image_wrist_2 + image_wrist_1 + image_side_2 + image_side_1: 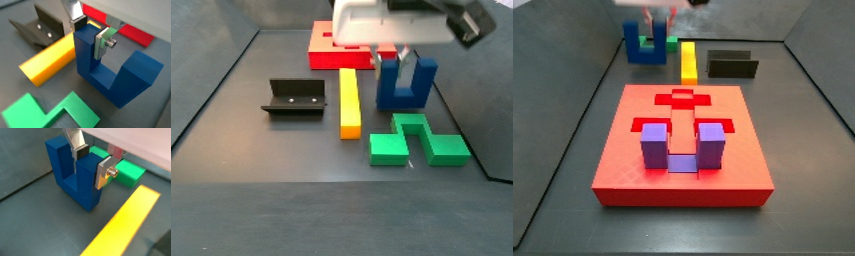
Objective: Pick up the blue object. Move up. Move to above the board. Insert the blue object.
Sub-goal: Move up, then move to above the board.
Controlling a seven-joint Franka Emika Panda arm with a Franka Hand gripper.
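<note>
The blue object (pixel 75 177), a navy U-shaped block, hangs upright in the gripper above the dark worktop (pixel 33 223). The gripper (pixel 93 162) is closed on it, its jaws astride 1 of the 2 prongs, pads at the prong's faces. A green block (pixel 50 113) and a yellow bar (pixel 49 61) lie below the jaws; the fixture (pixel 294 98) sits beyond the bar. The red board (pixel 681 145), well apart, carries a purple U-block (pixel 681 145).
</note>
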